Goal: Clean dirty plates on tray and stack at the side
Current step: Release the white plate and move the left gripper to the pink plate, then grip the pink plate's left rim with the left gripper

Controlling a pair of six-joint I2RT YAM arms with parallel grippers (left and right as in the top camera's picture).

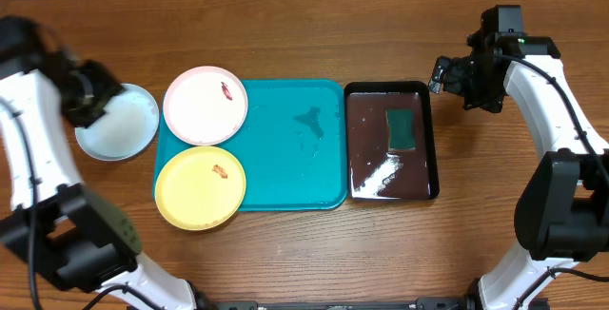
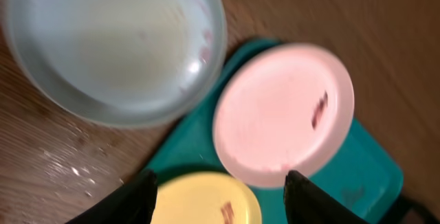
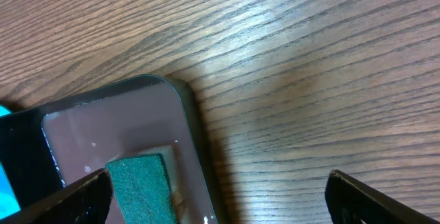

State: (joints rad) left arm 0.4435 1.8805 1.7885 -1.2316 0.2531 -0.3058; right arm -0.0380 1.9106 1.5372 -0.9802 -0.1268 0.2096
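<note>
Care: my left fingers [image 2: 137,200] hang parted, empty, over the pale mint round plastic plate [image 1: 119,129] on the table [image 1: 285,25] beside the turquoise rectangular tray [image 1: 285,172]; my wide right fingers [image 3: 82,196] should grip the green sponge [image 1: 402,129] squarely.

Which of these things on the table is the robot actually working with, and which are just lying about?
Part of the job: blue tray; white plate and yellow plate on it; mint plate on the table beside it.

Lying about: black tray, wet-looking; green sponge in it. Probably washing kit rather than clutter.
</note>
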